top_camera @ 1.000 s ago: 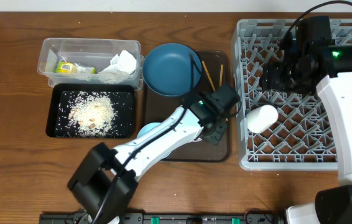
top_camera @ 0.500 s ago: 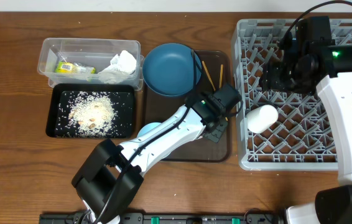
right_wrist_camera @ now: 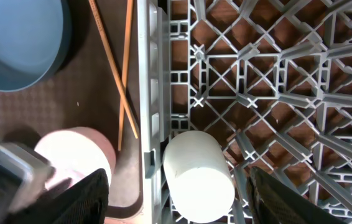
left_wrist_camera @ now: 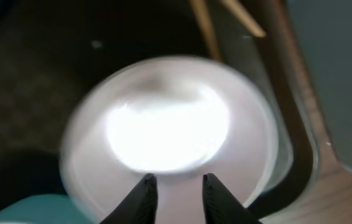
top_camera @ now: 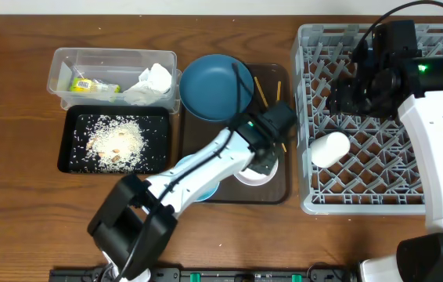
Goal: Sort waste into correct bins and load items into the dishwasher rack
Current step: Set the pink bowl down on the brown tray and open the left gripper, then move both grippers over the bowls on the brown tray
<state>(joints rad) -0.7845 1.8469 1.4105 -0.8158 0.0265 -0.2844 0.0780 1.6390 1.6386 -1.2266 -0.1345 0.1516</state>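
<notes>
On the brown serving tray sits the white bowl [top_camera: 254,175] [left_wrist_camera: 163,124], blurred in the left wrist view. My left gripper [top_camera: 263,159] [left_wrist_camera: 177,182] hovers just above it, jaws a little apart and open, nothing between them. The small light blue bowl [top_camera: 204,189] [left_wrist_camera: 11,211] lies partly under that arm. The dark blue plate-bowl [top_camera: 216,86] [right_wrist_camera: 14,43] and two chopsticks [top_camera: 261,95] [right_wrist_camera: 111,68] lie at the tray's far end. The white cup [top_camera: 329,149] [right_wrist_camera: 198,177] lies on its side in the dishwasher rack [top_camera: 433,47] [right_wrist_camera: 257,81]. My right gripper [top_camera: 347,95] [right_wrist_camera: 179,190] hangs wide open above it.
The clear tub [top_camera: 112,56] at the far left holds a crumpled napkin [top_camera: 153,82] and a yellow-green wrapper [top_camera: 88,84]. In front of it the black tray [top_camera: 71,160] carries rice crumbs [top_camera: 116,141]. The brown serving tray [top_camera: 282,184] sits right beside the rack's left wall.
My left gripper has opened and drawn back from the tray's front right corner. The white bowl now shows on the tray. The right arm has not moved.
</notes>
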